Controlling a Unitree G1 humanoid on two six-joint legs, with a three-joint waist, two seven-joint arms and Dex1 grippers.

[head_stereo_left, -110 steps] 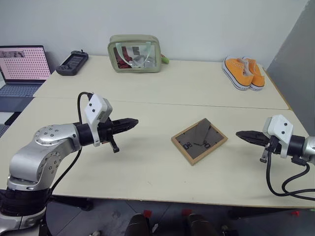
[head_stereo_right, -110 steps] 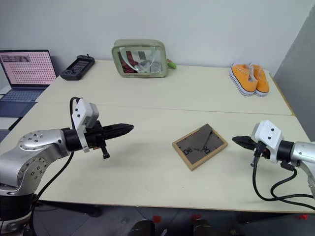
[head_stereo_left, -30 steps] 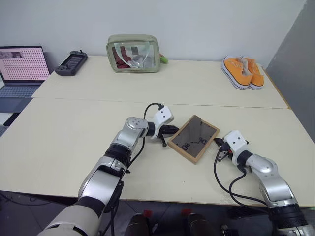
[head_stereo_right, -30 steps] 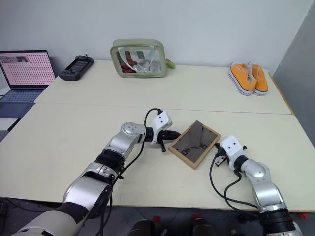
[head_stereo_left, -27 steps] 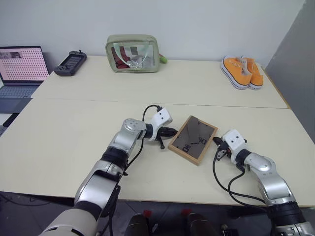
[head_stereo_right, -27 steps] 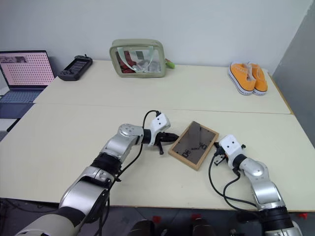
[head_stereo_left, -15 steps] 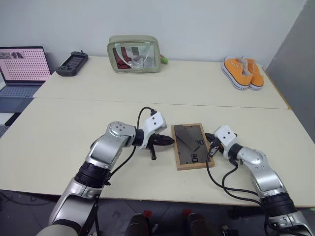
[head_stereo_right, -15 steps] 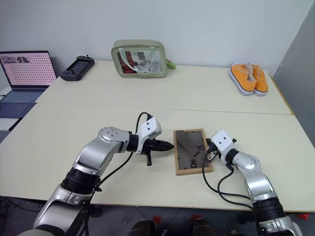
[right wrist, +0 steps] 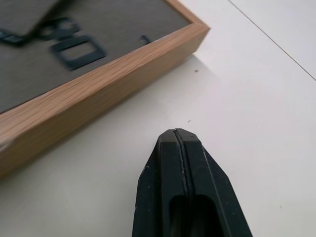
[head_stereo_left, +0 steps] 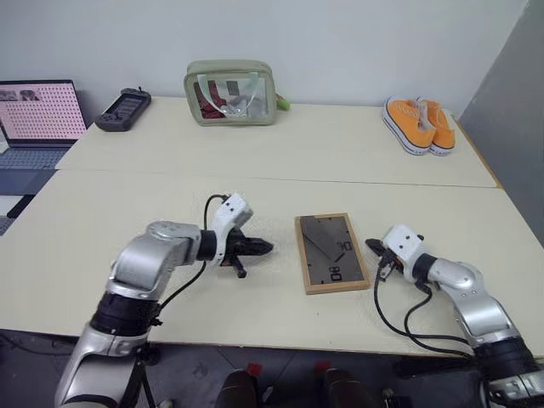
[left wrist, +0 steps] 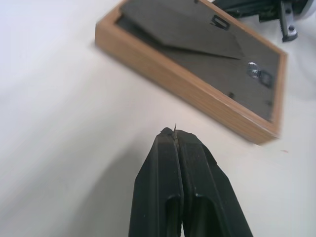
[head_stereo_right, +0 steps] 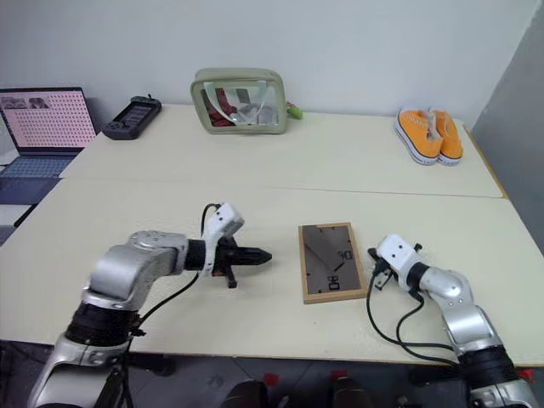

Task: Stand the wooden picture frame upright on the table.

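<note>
Wooden picture frame (head_stereo_left: 331,252) lies flat on the desk (head_stereo_left: 170,212), back panel up, so none of the standing is done. We see its dark panel with the fold-out stand still folded against it and the black clips facing the ceiling. It sits near the front edge of the desk, between our two arms, its long sides running roughly away from us. What we judge is left: getting an edge lifted, swinging the stand out, and setting the frame on its lower edge and the stand.

Our right gripper (head_stereo_left: 372,246) is low over the desk just beside the frame's right edge, fingers pressed together, holding nothing; the right wrist view shows a small strip of bare desk between its tip and the wood. Our left gripper (head_stereo_left: 263,247) is also pressed together and empty, pointing at the frame's left edge but standing apart from it.

Against a second ago, the frame has turned: then it lay skewed like a diamond with both grippers close at its sides, and now it is squared up. Since half a second ago the frame has stayed as it is, while our left gripper has drawn back from it and the right has eased slightly off the edge.
</note>
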